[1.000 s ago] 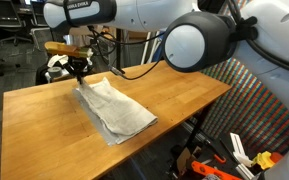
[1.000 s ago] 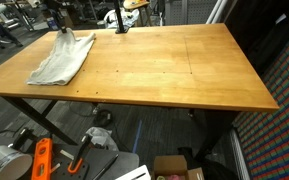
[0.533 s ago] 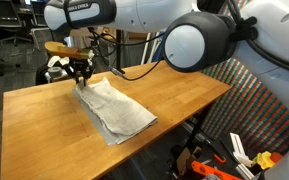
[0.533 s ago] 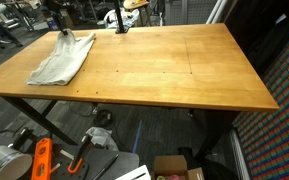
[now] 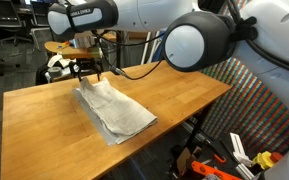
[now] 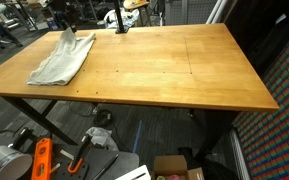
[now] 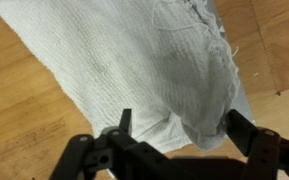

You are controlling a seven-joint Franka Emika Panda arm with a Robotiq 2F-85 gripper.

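One grey cloth point(image 7: 134, 60) lies directly beneath the wide-spread pincer point(image 7: 177, 118).

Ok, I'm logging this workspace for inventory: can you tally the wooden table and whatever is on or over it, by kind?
Grey cloth: 1
Wooden table: 1
Tool, open: 1
Grey sheet: 1
Total: 4
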